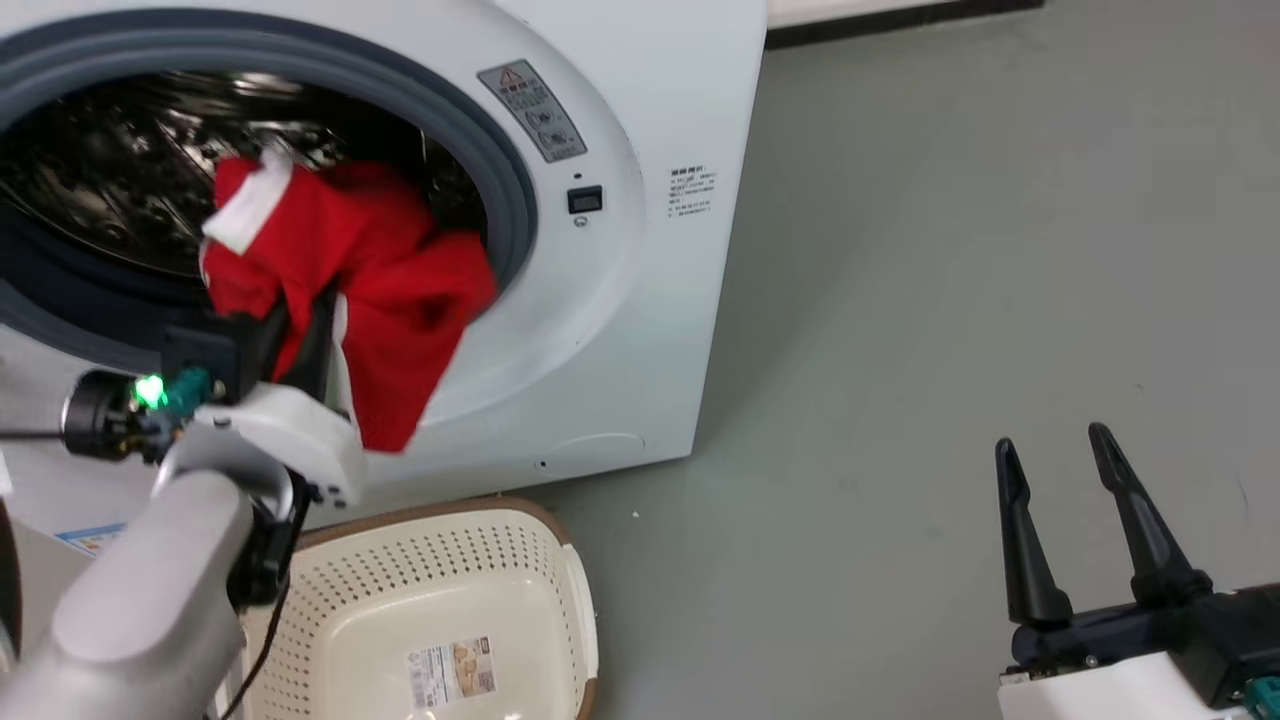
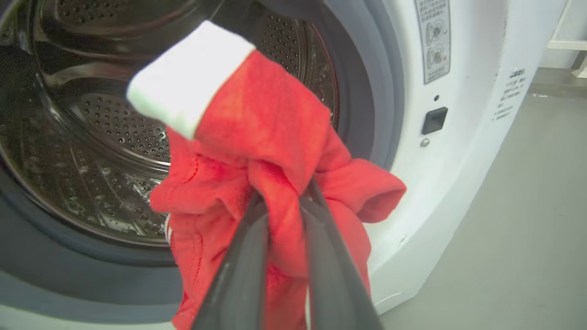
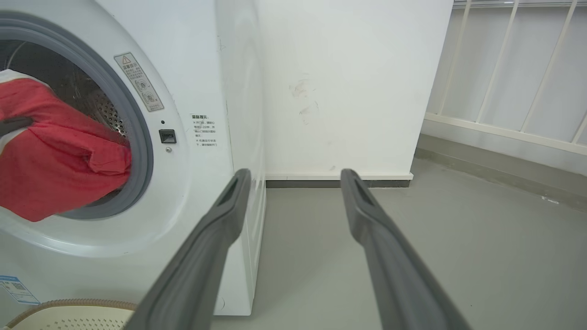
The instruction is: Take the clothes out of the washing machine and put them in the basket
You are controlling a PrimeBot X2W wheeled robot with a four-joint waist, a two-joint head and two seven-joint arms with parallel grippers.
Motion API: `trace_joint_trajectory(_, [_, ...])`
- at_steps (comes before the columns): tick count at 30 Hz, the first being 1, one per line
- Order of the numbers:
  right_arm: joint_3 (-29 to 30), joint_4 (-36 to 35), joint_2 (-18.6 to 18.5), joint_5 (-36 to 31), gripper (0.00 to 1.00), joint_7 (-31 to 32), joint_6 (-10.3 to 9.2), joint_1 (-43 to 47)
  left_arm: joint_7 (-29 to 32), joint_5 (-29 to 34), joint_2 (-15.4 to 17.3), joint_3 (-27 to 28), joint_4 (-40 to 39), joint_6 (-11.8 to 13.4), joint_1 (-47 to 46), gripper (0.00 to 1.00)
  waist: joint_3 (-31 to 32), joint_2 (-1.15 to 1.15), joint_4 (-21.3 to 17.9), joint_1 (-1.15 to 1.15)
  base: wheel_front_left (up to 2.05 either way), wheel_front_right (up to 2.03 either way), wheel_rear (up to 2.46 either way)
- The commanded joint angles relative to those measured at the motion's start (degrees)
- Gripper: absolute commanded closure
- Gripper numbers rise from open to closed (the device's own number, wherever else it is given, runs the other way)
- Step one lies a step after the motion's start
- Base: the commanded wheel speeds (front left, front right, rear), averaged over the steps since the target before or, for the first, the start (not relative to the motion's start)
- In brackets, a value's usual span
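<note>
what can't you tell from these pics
Left wrist view: the left gripper has its fingertips buried in the clothes.
Head view: the clothes hide part of the drum, so whether anything else lies inside is unknown.
Head view: the basket is cut by the bottom edge and partly covered by the left forearm.
All views: the washing machine label print is too small.

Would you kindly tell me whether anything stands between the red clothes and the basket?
Nothing visible does. The left end effector grips the clothes at the washing machine porthole, and the basket sits open on the floor below it.
</note>
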State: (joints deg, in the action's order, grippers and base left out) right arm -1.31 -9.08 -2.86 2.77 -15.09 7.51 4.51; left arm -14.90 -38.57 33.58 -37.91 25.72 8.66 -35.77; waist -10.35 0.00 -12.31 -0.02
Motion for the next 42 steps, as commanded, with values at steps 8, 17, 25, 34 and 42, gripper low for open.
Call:
trace_joint_trajectory(8, [0.58,0.59,-0.02,-1.22,0.0,-0.12,-0.04,3.7,0.03,-0.65,3.04,-0.23,-11.71,4.88,11.47,1.0,5.72,0.0,2.24,0.02,0.0,0.0,0.0])
trace_joint_trajectory(17, [0.84,0.31,-0.03,-1.54,0.0,-0.12,-0.04,4.8,2.48,-0.82,5.59,-2.23,-21.29,8.93,19.87,1.0,7.45,0.0,3.49,0.02,0.0,0.0,0.0])
trace_joint_trajectory(25, [0.22,-0.04,-0.02,-1.59,0.0,-0.12,-0.04,3.61,2.76,-2.19,4.59,-3.91,-21.07,8.75,23.91,1.0,6.25,0.0,3.56,0.02,0.0,0.0,0.0])
trace_joint_trajectory(34, [-1.04,-0.91,-0.02,-1.79,0.0,-0.12,-0.04,0.15,1.49,-4.51,0.25,-5.2,-11.95,4.27,23.27,1.0,0.88,0.0,2.12,0.02,0.0,0.0,0.0])
trace_joint_trajectory(42, [-2.22,-1.9,-0.02,-1.56,0.0,-0.12,-0.04,-3.93,0.35,-5.0,-3.73,-5.16,0.58,-0.99,19.28,1.0,-5.7,0.0,0.88,0.02,0.0,0.0,0.0])
